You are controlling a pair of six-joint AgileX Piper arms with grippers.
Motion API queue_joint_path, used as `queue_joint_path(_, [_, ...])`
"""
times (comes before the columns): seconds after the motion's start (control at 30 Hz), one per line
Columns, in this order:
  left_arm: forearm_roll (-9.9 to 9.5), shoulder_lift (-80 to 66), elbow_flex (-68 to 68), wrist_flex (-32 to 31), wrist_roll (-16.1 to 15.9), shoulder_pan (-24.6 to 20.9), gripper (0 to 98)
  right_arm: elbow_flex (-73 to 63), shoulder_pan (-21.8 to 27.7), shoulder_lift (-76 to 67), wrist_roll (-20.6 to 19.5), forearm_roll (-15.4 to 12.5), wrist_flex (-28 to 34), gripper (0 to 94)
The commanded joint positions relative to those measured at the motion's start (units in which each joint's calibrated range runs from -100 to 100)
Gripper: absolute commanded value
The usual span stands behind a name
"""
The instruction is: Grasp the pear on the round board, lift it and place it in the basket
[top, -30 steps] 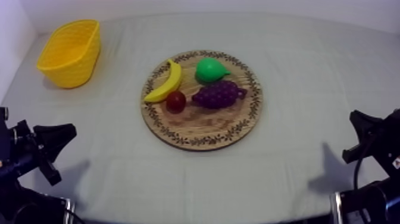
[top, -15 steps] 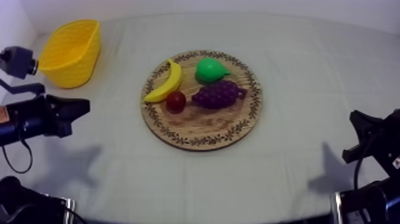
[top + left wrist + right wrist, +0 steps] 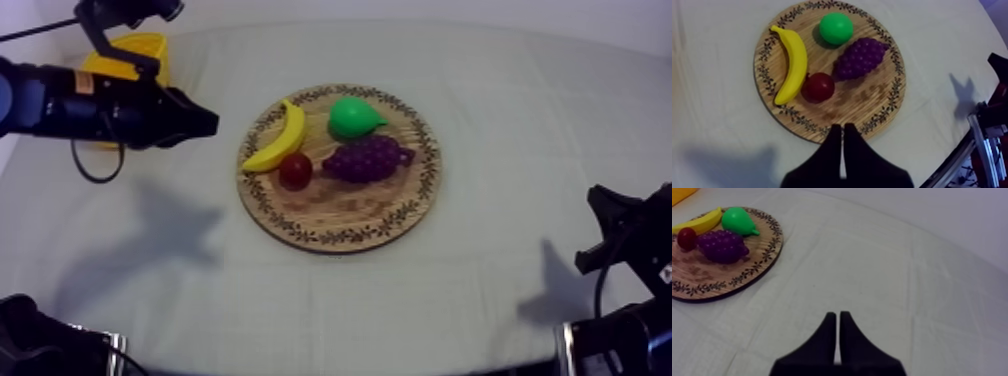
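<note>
A green pear [image 3: 354,117] lies at the far side of the round wooden board [image 3: 340,222], beside purple grapes [image 3: 368,158], a banana [image 3: 279,139] and a small red fruit [image 3: 295,170]. The yellow basket [image 3: 140,45] stands at the far left, partly hidden behind my left arm. My left gripper [image 3: 203,122] hangs shut above the cloth, just left of the board; seen from the wrist, the left gripper [image 3: 839,131] points over the board's rim [image 3: 892,107] toward the pear [image 3: 836,28]. My right gripper [image 3: 837,317] is shut over bare cloth, far from the board [image 3: 747,270].
The right arm [image 3: 625,240] rests low at the table's right edge. Open cloth surrounds the board on all sides. A white wall runs along the back and left of the table.
My left arm has risen from the lower left edge and swung up and inward, now reaching from the basket's side toward the board. The right arm and the fruit have stayed put.
</note>
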Motion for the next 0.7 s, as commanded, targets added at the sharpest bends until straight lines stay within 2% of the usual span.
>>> queue_joint_path(0.0, [-1.09,8.9,-9.2,2.9,2.0,0.1,0.0,0.0,0.0,0.0,0.0,0.0,0.0,0.4])
queue_joint_path(0.2, [-4.61,21.9,-25.0,11.1,6.3,1.1,0.0,0.0,0.0,0.0,0.0,0.0,0.0,0.4])
queue_joint_path(0.37, [-6.25,32.3,-40.4,19.7,8.2,2.2,0.0,0.0,0.0,0.0,0.0,0.0,0.0,0.4])
queue_joint_path(0.67, [-5.89,48.9,-68.3,30.9,7.8,3.1,0.0,0.0,0.0,0.0,0.0,0.0,0.0,0.4])
